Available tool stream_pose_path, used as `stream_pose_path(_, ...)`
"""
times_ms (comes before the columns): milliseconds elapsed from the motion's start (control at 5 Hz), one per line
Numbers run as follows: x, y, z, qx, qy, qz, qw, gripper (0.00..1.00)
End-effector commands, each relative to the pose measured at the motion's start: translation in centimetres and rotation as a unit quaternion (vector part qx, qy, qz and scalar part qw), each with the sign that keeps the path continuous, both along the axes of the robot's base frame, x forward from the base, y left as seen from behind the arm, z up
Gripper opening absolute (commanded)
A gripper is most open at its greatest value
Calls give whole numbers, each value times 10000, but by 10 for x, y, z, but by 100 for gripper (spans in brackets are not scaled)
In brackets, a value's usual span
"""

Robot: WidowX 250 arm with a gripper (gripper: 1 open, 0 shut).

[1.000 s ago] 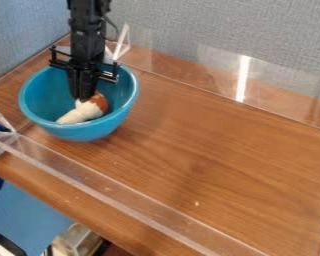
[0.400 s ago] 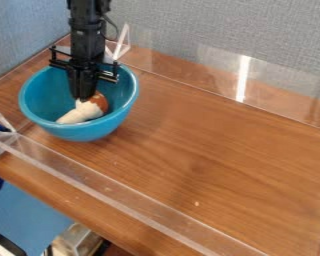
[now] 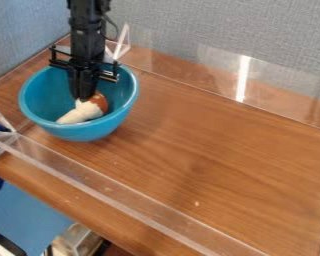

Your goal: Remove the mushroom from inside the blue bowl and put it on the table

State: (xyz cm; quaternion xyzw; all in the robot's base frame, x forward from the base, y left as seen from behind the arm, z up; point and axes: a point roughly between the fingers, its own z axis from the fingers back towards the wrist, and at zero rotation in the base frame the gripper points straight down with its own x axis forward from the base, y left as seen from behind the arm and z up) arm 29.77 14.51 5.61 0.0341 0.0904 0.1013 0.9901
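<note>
**Gripper closed down inside the blue bowl, at the mushroom**

The blue bowl (image 3: 77, 105) sat on the table (image 3: 216, 130) near its far left corner, close to the low clear acrylic wall (image 3: 83, 185) that ran along the near edge and to the one at the back. The bowl stood upright, round and glossy turquoise, and it took up most of that corner of the wood-grain top.

Inside the bowl lay the mushroom (image 3: 85, 109), tipped onto its side: the cream-white stem pointed toward the bowl's near left wall and the reddish-brown cap faced the right wall. It rested low on the bowl's inner surface, not raised clear of it.

The black arm came straight down from the top edge of the view, and its gripper (image 3: 83, 93) pointed almost vertically into the bowl. The fingertips reached to the mushroom, about where the stem met the cap. The jaws were drawn nearly fully together, with no clear gap between them. Whether they actually pinched the mushroom or only touched it from above could not be told from this view, since the fingers covered the point of contact.

The rest of the table, toward the right and the near edge, showed only bare polished wood and reflections from the acrylic.
</note>
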Motion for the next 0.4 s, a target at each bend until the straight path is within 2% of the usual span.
stream_pose_path(0,11,1,36,235,-510,-3,9984,0)
stream_pose_path(200,11,0,40,250,-529,1,9983,0)
